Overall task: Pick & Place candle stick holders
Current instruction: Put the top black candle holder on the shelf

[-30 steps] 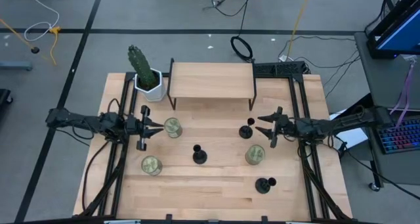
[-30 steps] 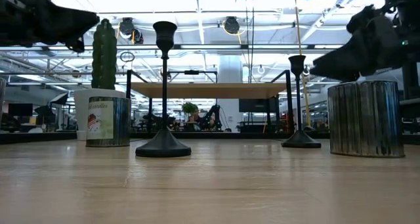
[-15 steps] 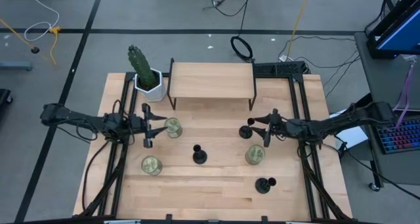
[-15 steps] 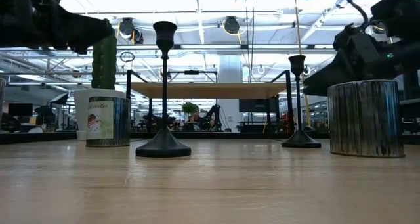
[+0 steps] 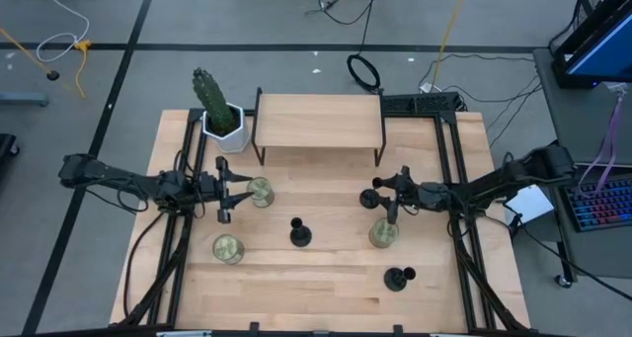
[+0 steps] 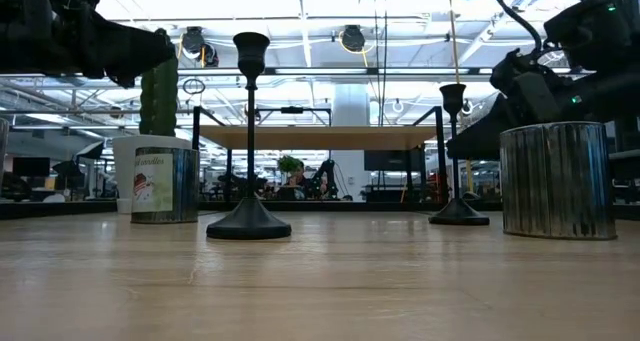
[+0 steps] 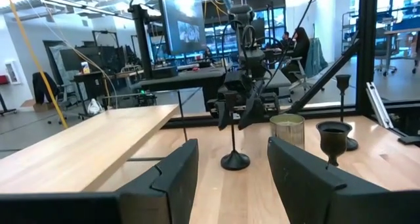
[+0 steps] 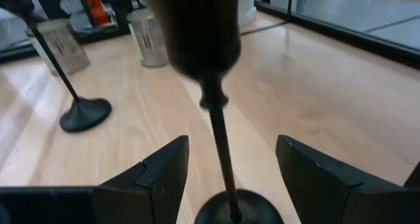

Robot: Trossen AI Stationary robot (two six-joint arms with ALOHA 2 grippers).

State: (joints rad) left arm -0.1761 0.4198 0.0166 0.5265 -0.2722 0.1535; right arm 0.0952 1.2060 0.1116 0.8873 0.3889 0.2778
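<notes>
The right gripper (image 5: 380,200) has pushed in toward the middle over the last second and now sits wide open around the thin stem of the candle holder (image 5: 370,198) at centre-right of the overhead frame. In the right wrist view that stem (image 8: 220,145) rises between the spread fingers (image 8: 152,178), its cup looming close to the lens, and neither finger looks to be touching it yet. My read: the reach is done, and a squeeze is all that stands between this and the first lift.

On the left of the overhead frame, the left gripper (image 5: 233,193) has crept in a little too. It hovers released and holding nothing, right beside a silver tin (image 5: 260,191).

Two more candle holders wait untouched: one (image 5: 299,234) near the centre, one (image 5: 397,277) toward the lower right.

As for containers, there are three silver tins. Besides the first, one (image 5: 227,247) sits at lower left and one (image 5: 383,232) just below the right gripper. Each shows a pale greenish fill from above, but what it is I cannot tell. A white pot (image 5: 223,123) at upper left holds a cactus (image 5: 209,93), next to a small wooden shelf (image 5: 318,121).
</notes>
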